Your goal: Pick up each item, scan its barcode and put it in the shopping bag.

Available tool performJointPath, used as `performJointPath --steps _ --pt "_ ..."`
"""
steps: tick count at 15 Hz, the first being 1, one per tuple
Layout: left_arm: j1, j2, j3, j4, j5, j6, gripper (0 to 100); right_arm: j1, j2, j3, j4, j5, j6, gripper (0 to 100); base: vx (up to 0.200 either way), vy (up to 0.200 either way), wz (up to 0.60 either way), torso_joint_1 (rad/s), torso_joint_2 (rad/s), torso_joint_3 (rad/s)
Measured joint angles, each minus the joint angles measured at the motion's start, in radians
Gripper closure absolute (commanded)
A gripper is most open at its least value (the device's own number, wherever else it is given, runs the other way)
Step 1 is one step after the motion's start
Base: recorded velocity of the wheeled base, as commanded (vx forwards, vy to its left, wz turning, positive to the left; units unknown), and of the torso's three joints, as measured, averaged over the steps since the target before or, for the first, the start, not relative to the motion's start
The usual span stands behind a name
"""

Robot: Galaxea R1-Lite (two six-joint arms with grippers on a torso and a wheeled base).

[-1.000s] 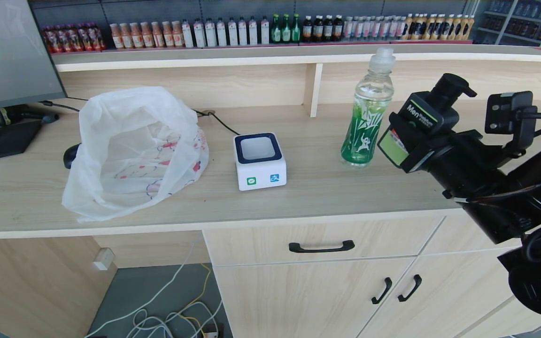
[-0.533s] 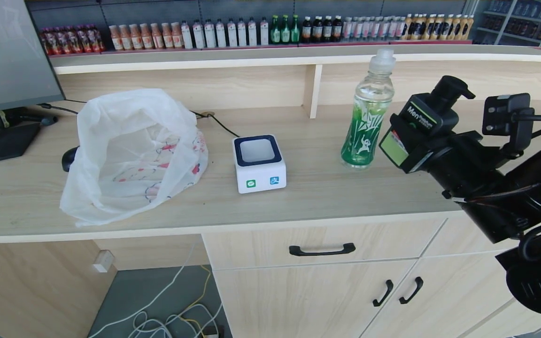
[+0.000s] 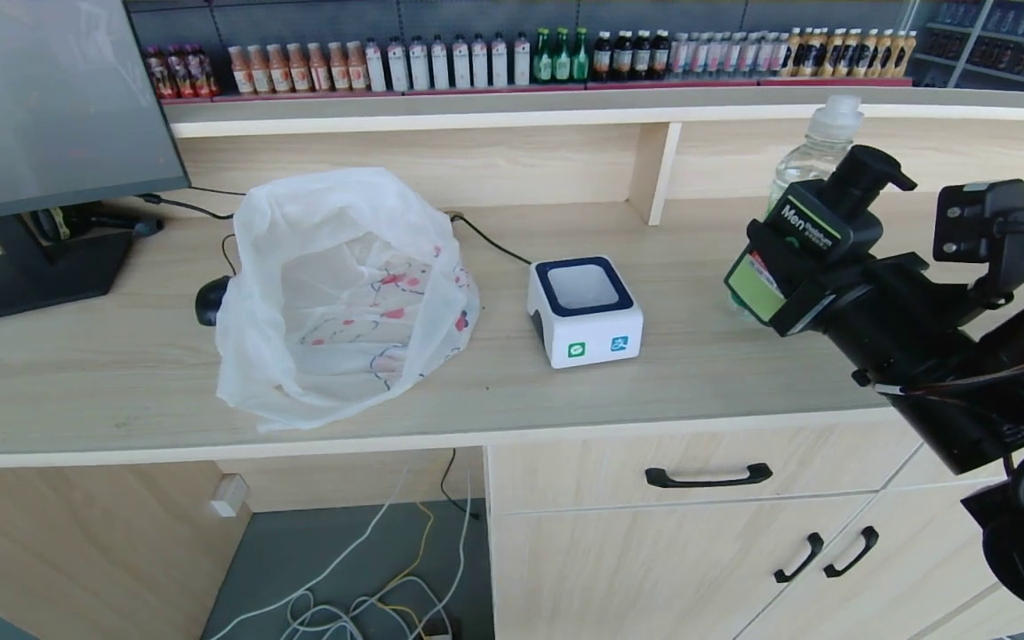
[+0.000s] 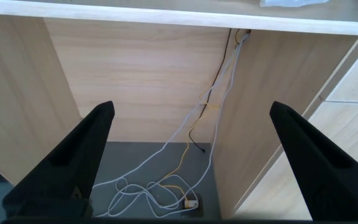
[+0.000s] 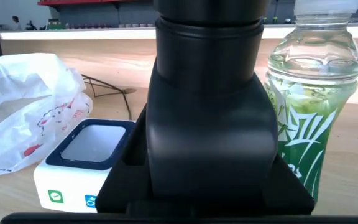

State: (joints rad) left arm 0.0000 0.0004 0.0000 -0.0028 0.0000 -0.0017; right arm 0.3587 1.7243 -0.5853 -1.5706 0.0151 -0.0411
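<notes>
Pump bottle (image 3: 812, 233), black, is clamped in the right gripper (image 3: 810, 289) over the right end of the counter (image 3: 699, 373). Its long axis is tilted, pump head up and toward the back shelf. A green drink bottle (image 3: 819, 142) stands upright just behind it. The scanner (image 3: 585, 311) and the open shopping bag (image 3: 343, 293) sit to its left, apart from each other. The left gripper (image 4: 191, 155) hangs below the counter edge, spread wide and empty.

Shopping bag (image 3: 343, 293) left of centre on counter (image 3: 76, 356), mouse (image 3: 209, 300) just left, scanner (image 3: 583, 311) right; pump bottle (image 3: 810, 233) at right, drink bottle (image 3: 819, 142) behind; monitor (image 3: 41, 98) upper left.
</notes>
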Motion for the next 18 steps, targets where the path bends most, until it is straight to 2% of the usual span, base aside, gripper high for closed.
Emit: performJointPath --steps 3,8,11,15,18 --pt "0.0 0.0 0.0 0.0 0.0 -0.001 0 0.003 -0.007 -0.003 0.001 0.0 -0.001 100 0.0 0.2 0.0 0.001 0.0 0.002" --pt "0.001 0.0 0.0 -0.001 0.0 0.006 0 0.023 -0.003 -0.011 0.001 0.0 -0.005 100 0.0 0.0 0.0 0.0 0.0 0.0" --pt "-0.001 0.0 0.0 0.0 0.0 0.006 0 0.066 0.008 -0.021 0.003 0.001 -0.03 100 0.0 0.0 0.0 0.0 0.0 0.0" --pt "-0.001 0.0 0.0 0.0 0.0 0.006 0 0.191 0.038 -0.066 0.001 0.002 -0.052 100 0.0 0.0 0.0 0.0 0.0 0.0" --pt "0.0 0.0 0.0 0.0 0.0 0.006 0 0.263 0.079 -0.131 0.001 -0.037 0.002 100 0.0 0.0 0.0 0.0 0.0 0.0"
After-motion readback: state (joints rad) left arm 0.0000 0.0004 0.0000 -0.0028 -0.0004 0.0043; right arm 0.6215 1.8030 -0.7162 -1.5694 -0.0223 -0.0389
